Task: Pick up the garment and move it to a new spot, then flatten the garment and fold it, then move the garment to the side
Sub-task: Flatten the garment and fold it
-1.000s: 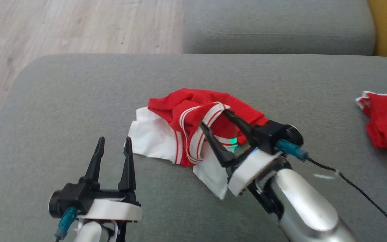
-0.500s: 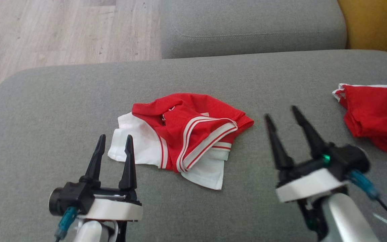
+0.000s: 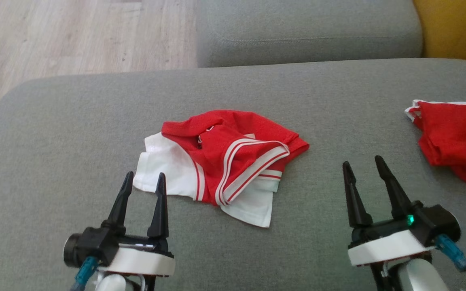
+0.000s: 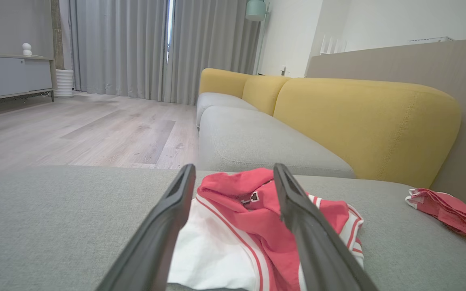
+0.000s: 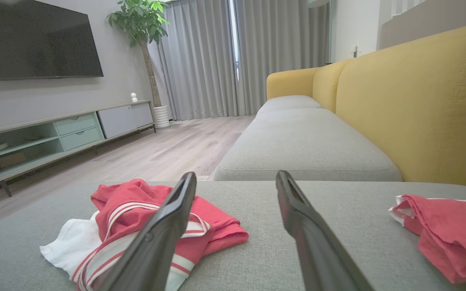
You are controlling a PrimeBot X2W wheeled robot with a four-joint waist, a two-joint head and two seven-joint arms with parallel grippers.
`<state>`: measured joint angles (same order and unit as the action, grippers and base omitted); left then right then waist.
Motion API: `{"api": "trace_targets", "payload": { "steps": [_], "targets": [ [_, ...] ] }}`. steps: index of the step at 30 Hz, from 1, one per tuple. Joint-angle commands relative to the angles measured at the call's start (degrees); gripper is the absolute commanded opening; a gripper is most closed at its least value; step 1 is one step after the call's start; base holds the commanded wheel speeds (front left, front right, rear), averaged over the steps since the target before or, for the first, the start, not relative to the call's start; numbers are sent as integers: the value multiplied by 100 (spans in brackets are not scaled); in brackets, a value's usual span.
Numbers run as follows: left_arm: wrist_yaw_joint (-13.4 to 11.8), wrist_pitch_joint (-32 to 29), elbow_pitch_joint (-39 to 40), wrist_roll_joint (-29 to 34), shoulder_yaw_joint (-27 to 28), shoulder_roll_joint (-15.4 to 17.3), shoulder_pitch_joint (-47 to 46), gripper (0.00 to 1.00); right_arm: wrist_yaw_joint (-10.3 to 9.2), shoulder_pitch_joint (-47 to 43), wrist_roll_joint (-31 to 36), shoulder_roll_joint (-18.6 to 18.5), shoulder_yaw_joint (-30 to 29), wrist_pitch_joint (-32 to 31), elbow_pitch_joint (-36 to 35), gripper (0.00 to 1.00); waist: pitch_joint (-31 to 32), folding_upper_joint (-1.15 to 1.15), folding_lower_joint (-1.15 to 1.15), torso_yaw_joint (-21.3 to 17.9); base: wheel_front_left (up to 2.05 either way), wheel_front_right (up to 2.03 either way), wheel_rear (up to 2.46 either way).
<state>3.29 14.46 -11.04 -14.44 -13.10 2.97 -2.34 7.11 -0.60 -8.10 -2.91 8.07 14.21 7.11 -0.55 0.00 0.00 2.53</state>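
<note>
Change over the last second, read left to right. Left jaws are keeping the same station at the lower left of the head view. They are standing released and empty, their tips hovering just short of the near-left white corner of the crumpled red-and-white striped garment. That garment is lying near the middle of the broad grey fabric sofa cushion, and its striped band is now lying slack across the heap with nothing touching it. Right jaws are showing the main change. A second ago they were in among the striped band; now they are standing drawn back at the lower right, released, empty and well apart from the cloth. Part of the shift in framing is the head view itself turning, not the things moving. Further right, a second crumpled red cloth is lying near the cushion's edge.

Judgement: the placing step is appearing complete, the garment having been let go at its spot. Flattening and folding are not yet begun, and both arms are standing free for that work.

Condition of the garment, left to right: a white panel is spreading fairly flat toward the left jaws, and a red body is bunching over it in soft ridges. The striped band is looping across the right half, with a white hem poking out beneath on the near side. Fabric is looking thin and limp, with layers overlapping, so its edges are likely needing sorting before any spreading.
</note>
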Motion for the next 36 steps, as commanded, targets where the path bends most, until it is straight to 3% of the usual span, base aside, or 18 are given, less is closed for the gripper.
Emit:
{"api": "trace_targets", "payload": {
  "steps": [1,6,11,19,28,29,30,36],
  "targets": [
    [15,53,166,43,128,-9,-260,100,37,291,12,3,164,63,-163,100,-55,0,0,60,0,0,0],
    [20,53,175,34,68,-9,-338,100,37,643,129,3,352,31,147,100,-226,0,0,235,0,0,0],
    [14,53,159,-13,-11,-9,-447,100,37,1179,-11,3,431,-330,1081,100,-410,0,0,464,0,0,0],
    [12,54,87,-40,-126,-9,-605,100,37,2151,-900,3,556,-550,2651,100,-651,0,0,781,0,0,0],
    [0,54,69,-57,-180,-9,-720,100,37,2874,-1850,3,1177,-408,3811,100,-813,0,0,916,0,0,0],
    [-3,54,70,-59,-181,-9,-722,100,37,2931,-1919,3,1266,-391,3917,58,-819,0,0,916,0,0,0],
    [-5,54,67,-62,-183,-9,-725,100,37,2986,-1988,3,1371,-364,3993,0,-824,0,0,915,0,0,0],
    [-20,54,52,-69,-132,-9,-735,100,37,3209,-1974,3,2032,-73,4059,0,-723,0,0,839,0,0,0]
  ]
}}
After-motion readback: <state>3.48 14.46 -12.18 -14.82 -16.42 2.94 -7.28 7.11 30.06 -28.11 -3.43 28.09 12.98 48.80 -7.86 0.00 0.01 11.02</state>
